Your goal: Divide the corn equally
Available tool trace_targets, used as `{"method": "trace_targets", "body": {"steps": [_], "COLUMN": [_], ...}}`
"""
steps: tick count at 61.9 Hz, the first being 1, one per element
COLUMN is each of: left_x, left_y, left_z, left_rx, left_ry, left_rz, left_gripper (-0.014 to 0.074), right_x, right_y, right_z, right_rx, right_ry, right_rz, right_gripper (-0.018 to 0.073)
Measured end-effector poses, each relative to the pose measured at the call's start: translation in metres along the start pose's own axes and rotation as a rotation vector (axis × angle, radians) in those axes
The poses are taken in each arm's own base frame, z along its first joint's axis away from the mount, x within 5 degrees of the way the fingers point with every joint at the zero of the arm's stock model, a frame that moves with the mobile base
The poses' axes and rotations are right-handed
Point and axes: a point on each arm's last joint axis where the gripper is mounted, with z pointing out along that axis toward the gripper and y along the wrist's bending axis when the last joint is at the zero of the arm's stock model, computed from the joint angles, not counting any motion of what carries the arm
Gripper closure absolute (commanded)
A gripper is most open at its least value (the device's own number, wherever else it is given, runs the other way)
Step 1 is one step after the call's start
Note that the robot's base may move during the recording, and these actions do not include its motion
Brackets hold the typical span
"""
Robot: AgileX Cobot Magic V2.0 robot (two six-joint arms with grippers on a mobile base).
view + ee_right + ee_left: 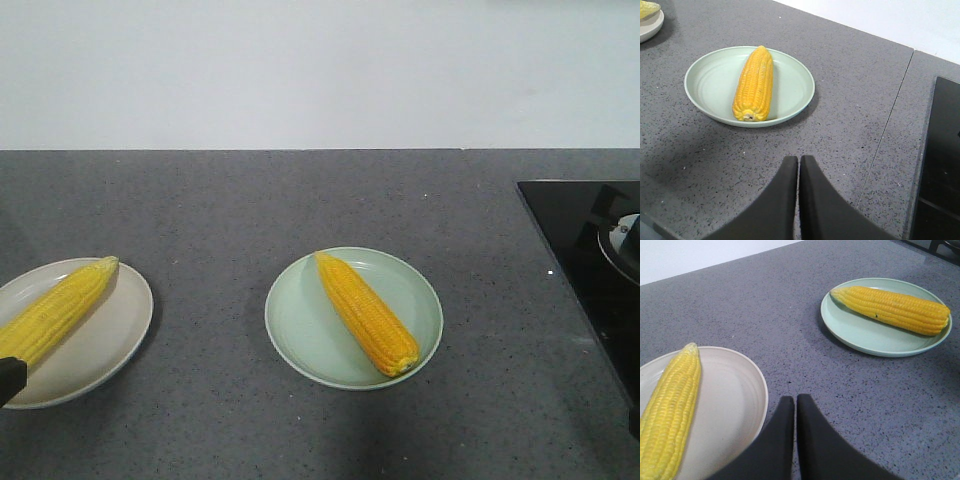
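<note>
on the grey speckled counter (300, 200) in front of you, two plates are sitting well apart, and each is carrying one cob. the pale green plate (300, 330) near the middle is holding the deeper yellow corn (367, 313), lying diagonally with its pointed tip toward the wall. the cream plate (110, 335) at your left is holding the lighter yellow corn (55, 312), its tip pointing up and to the right. your left gripper (795, 405) is hovering just beside the cream plate's rim with its fingers pressed together, gripping nothing. your right gripper (799, 165) is hanging over bare counter near the green plate, fingers likewise together and empty. a black cooktop (590, 260) is sitting at your far right.
</note>
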Motion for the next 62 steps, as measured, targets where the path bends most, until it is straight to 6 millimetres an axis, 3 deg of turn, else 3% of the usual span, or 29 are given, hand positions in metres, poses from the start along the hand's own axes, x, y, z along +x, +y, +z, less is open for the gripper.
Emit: {"method": "trace_targets", "body": {"steps": [25, 37, 50, 62], "left_x": [0.000, 0.005, 0.043, 0.087], "left_y": [0.001, 0.004, 0.009, 0.016], "left_z": [-0.002, -0.008, -0.006, 0.005], "left_rx": [-0.014, -0.092, -0.195, -0.297], "left_ry": [-0.002, -0.145, -0.312, -0.349], "left_rz": [0.023, 0.046, 0.040, 0.008], "left_gripper": [0.0604, 0.0604, 0.0604, 0.0604], "right_x": [0.000, 0.000, 0.000, 0.000], "right_y": [0.000, 0.000, 0.000, 0.000], "right_z": [0.000, 0.000, 0.000, 0.000], "right_rx": [0.000, 0.000, 0.000, 0.000], "right_ry": [0.001, 0.001, 0.001, 0.001], "right_rz": [0.000, 0.000, 0.000, 0.000], "right_gripper": [0.0565, 0.0565, 0.0565, 0.0565]}}
